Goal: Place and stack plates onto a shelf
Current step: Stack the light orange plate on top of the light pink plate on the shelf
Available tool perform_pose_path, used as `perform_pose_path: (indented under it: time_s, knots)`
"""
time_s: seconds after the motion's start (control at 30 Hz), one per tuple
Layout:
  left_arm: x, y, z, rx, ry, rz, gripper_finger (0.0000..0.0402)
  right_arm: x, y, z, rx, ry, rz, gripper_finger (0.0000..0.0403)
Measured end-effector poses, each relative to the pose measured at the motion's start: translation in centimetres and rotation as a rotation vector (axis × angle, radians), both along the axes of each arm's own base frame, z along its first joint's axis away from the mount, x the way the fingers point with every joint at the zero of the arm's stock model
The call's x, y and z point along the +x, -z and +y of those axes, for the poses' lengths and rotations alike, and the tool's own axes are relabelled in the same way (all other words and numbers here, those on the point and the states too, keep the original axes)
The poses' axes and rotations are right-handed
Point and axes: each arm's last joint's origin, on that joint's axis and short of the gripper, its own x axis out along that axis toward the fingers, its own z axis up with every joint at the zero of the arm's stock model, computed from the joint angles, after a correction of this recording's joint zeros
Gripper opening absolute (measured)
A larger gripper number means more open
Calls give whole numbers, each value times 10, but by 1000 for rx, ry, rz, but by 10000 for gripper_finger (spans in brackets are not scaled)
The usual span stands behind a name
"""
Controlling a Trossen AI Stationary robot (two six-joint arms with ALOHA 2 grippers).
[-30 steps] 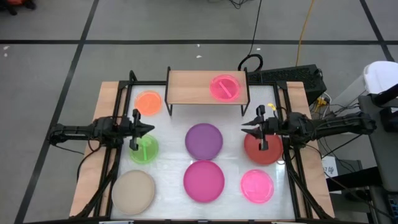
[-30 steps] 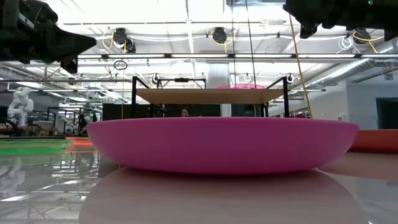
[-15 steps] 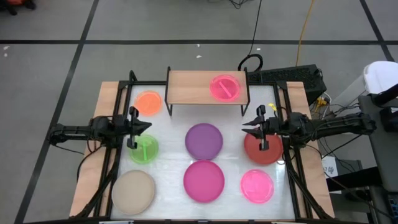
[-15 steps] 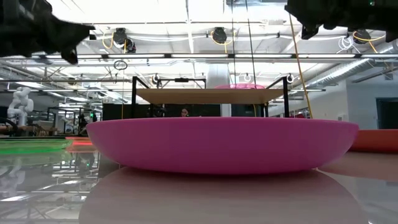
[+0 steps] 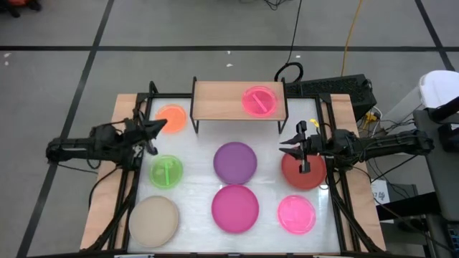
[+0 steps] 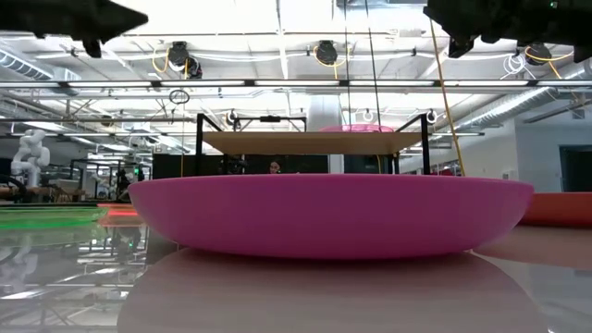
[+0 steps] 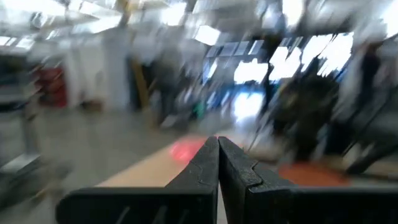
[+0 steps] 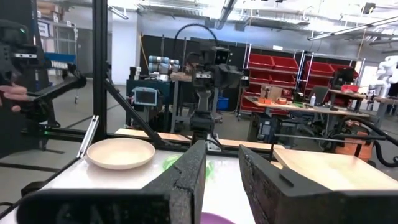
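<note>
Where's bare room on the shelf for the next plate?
The shelf is bare across its left half; a translucent pink plate fills the right end. On the table below, the strip between the orange plate and the purple plate is free. The front row is crowded.

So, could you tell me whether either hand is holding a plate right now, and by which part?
Nothing is held. The left hand is shut and empty near the orange plate; the right hand hangs empty by the red plate.

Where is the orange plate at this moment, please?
In the high view, the orange plate lies on the table's left rear part, beside the shelf, with the left gripper at its near edge.
</note>
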Motion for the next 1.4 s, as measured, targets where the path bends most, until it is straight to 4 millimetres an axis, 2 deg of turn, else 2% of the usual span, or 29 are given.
perform_pose_path:
  time_s: [0.1,0.23,0.37,0.57,0.8,0.97,1.17,1.4]
  knots:
    - [14,-7,3,-12,-113,207,4,0,0,0,1,3,0,78]
    - [42,-1,4,14,-190,416,4,0,0,0,0,3,0,78]
    - [69,24,4,51,-193,626,4,0,0,0,7,1,3,78]
    - [92,64,11,-21,-250,871,4,0,3,0,6,1,27,78]
    - [90,97,24,-187,-414,1066,12,1,4,0,6,0,39,78]
    - [90,110,27,-248,-371,1177,66,1,4,0,6,1,39,78]
    - [90,121,37,-257,-449,1249,133,1,4,0,6,0,41,78]
    - [86,130,55,-256,-508,1342,170,2,5,0,6,0,51,78]
